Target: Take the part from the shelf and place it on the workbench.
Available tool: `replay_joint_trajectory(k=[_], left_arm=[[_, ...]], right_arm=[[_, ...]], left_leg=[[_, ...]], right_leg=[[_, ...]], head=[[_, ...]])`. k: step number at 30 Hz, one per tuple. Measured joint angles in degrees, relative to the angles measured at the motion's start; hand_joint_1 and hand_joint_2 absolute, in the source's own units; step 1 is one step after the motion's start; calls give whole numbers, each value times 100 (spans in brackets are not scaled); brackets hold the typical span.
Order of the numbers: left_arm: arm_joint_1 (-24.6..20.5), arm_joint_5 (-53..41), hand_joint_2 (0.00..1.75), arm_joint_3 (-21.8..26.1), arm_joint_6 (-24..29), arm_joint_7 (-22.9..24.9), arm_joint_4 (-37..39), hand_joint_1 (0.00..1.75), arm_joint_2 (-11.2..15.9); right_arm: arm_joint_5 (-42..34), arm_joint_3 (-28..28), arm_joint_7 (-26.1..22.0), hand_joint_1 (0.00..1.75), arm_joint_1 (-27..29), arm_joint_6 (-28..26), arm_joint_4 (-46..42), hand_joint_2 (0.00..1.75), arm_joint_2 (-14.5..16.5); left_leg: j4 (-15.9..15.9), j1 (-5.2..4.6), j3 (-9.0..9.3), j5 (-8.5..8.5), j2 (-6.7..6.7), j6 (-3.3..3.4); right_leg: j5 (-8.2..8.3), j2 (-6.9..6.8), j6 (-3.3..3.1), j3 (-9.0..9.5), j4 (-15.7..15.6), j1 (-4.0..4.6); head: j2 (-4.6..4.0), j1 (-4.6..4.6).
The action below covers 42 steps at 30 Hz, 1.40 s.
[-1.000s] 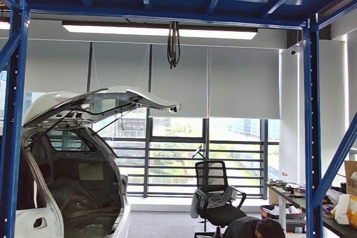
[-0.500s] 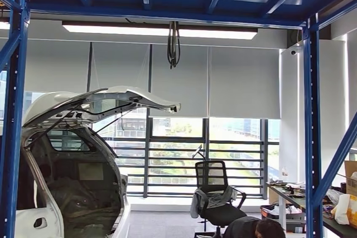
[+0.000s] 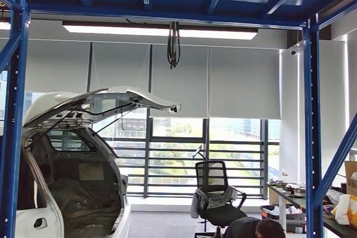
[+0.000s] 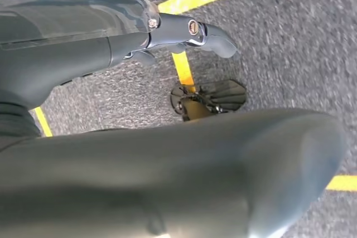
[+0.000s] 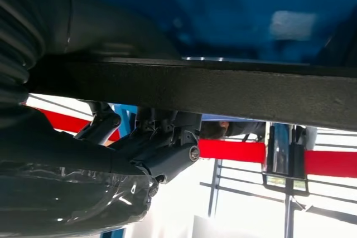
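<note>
Both hands differ: the left hand (image 4: 185, 32) hangs over grey floor (image 4: 294, 37) with fingers apart, holding nothing, while the right hand (image 5: 160, 149) grips a flat black part (image 5: 236, 90) beneath the blue shelf (image 5: 210, 4).

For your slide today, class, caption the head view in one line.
White car with raised tailgate beneath blue steel frame, office chair by the window.

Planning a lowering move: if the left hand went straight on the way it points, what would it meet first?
Likely the grey carpet floor by the yellow line; depth is unclear.
</note>
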Motion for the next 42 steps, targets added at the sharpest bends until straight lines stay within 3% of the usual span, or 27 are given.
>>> replay_joint_trajectory(k=[5,12,22,25,35,42], left_arm=[[2,109,175,1,31,60,0,0,-2],[57,228,175,3,49,-31,0,0,-2],[109,674,175,144,-86,-525,0,0,4],[116,760,175,227,-118,-584,0,0,4],[142,783,175,282,-105,-607,0,0,4],[233,796,175,392,86,-363,0,0,30]], right_arm=[[-178,-189,-70,175,278,-17,-520,175,-81],[-1177,-658,-553,175,936,164,-2235,175,-208],[-5776,-1347,-1983,175,2008,1636,-5501,175,-99],[-6706,-1372,-2287,175,2426,2029,-6159,175,57],[-7056,-1326,-2539,175,2880,2187,-6754,175,308],[-7486,-827,-2428,175,3328,2484,-6943,175,461]], left_leg=[[0,0,-3,0,-1,0],[0,0,-13,-1,-1,0],[-2,1,-19,-3,-3,-1],[-3,1,-18,-5,-2,-3],[-3,1,-17,-5,-2,-4],[7,-49,-15,-17,-2,16]], right_leg=[[0,-2,0,-2,0,0],[-1,-1,0,-12,0,0],[-6,-4,-2,-19,0,1],[-8,-3,-4,-19,0,1],[-8,-2,-4,-18,0,1],[-6,-2,16,-14,-6,-42]], head=[[0,0],[0,0],[0,0],[0,0],[0,0],[0,0]])
